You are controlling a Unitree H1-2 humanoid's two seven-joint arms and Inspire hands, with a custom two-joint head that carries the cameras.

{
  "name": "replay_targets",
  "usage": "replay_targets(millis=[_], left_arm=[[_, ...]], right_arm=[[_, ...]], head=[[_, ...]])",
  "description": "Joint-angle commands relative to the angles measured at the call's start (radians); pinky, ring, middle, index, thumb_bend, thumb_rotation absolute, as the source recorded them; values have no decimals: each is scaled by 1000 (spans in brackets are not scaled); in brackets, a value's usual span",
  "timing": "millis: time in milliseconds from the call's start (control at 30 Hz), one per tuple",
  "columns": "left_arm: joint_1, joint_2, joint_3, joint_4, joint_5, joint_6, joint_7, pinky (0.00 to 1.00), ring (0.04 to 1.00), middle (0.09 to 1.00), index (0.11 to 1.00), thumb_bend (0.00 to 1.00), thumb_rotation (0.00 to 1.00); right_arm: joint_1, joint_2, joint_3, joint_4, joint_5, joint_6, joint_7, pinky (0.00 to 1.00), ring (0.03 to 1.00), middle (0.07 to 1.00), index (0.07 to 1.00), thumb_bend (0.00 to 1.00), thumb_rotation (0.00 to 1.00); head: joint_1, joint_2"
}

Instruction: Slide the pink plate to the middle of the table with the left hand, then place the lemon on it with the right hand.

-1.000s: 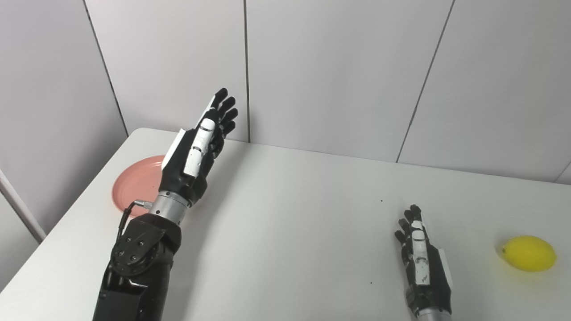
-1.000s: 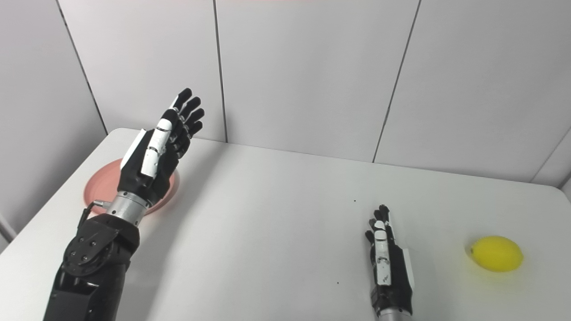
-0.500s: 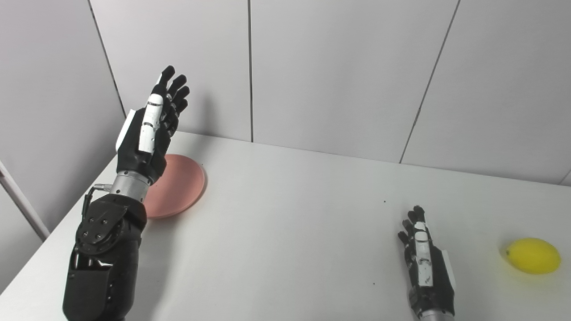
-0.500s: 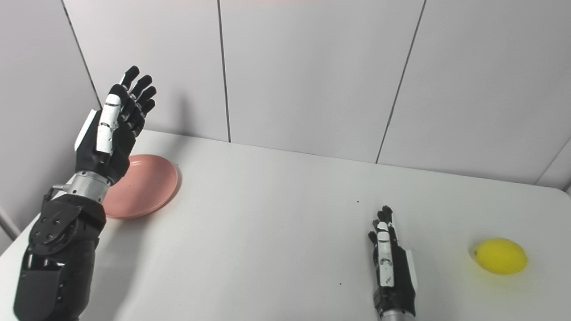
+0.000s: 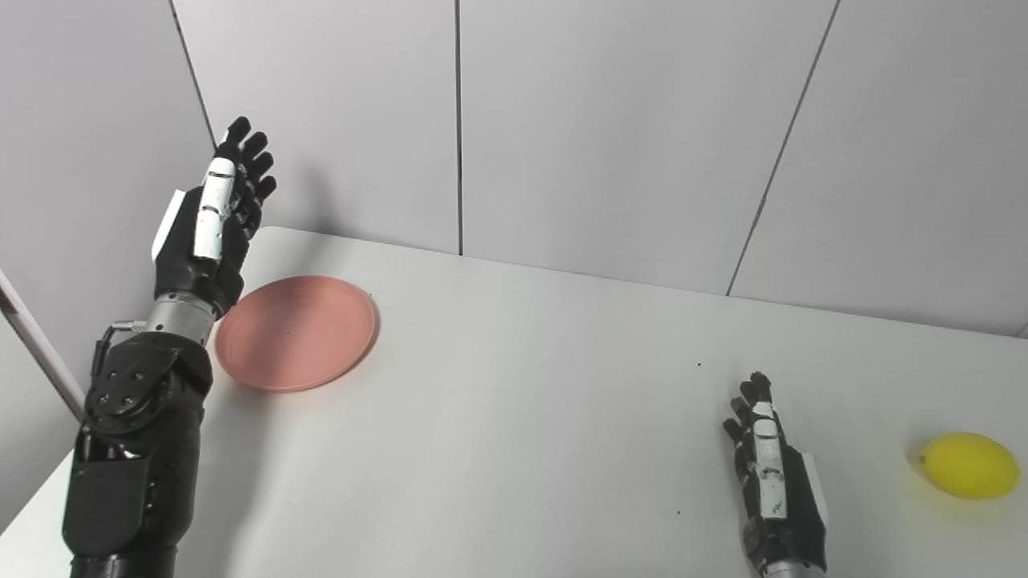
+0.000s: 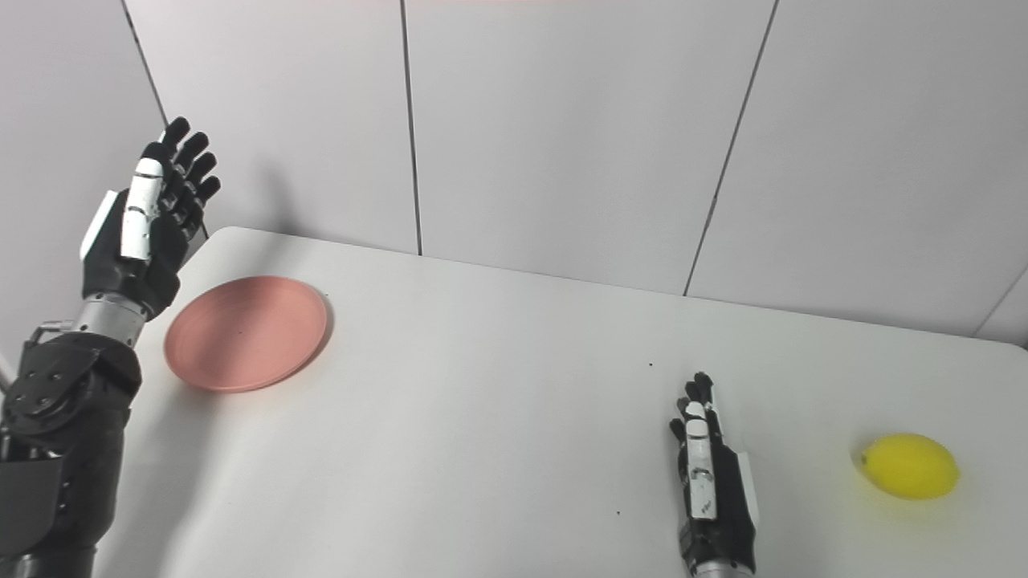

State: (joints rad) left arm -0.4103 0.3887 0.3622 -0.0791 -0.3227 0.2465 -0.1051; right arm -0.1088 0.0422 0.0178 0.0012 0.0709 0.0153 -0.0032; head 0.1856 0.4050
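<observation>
The pink plate (image 5: pixel 295 331) lies flat near the table's far left corner. My left hand (image 5: pixel 210 229) is raised edge-on just left of the plate, above the table's left edge, fingers straight and apart, holding nothing and not touching the plate. The yellow lemon (image 5: pixel 968 465) rests on the table at the far right. My right hand (image 5: pixel 773 482) lies low over the table near the front, left of the lemon and apart from it, fingers stretched forward, empty.
The white table (image 5: pixel 522 385) has a rounded far left corner and a left edge beside my left arm. Grey wall panels (image 5: pixel 602 128) stand right behind the table's back edge. A pale bar (image 5: pixel 32 345) leans at the far left, off the table.
My left hand has swung leftward from in front of the plate to beyond its left rim, uncovering the whole plate. The view has shifted slightly. Right hand, plate and lemon have stayed in place.
</observation>
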Motion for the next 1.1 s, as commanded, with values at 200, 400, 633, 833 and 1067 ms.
replay_targets(millis=[200, 400, 633, 833, 1067], left_arm=[[-54, 80, 34, 60, -12, -63, -16, 1000, 1000, 999, 980, 418, 1000], [-61, 96, 59, 149, -37, -82, -26, 1000, 999, 990, 974, 420, 1000], [-61, 105, 65, 223, -48, -103, -47, 1000, 1000, 990, 978, 408, 1000], [-53, 110, 61, 279, -49, -132, -63, 1000, 1000, 999, 985, 409, 1000], [-39, 108, 66, 328, -56, -156, -80, 1000, 1000, 1000, 982, 390, 1000]], right_arm=[[-8, -5, -2, -42, 15, 5, 14, 1000, 998, 1000, 1000, 247, 1000], [-9, -8, 0, -41, 15, 0, 12, 1000, 1000, 1000, 1000, 250, 1000], [-10, -10, 2, -40, 10, -3, 10, 1000, 999, 1000, 1000, 248, 1000], [-8, -13, 2, -49, 14, 5, 13, 1000, 1000, 1000, 1000, 256, 1000], [-8, -13, 2, -46, 14, 1, 12, 1000, 999, 1000, 1000, 248, 1000]], head=[[4, 0], [3, 2], [2, 3], [3, 7], [2, 9]])
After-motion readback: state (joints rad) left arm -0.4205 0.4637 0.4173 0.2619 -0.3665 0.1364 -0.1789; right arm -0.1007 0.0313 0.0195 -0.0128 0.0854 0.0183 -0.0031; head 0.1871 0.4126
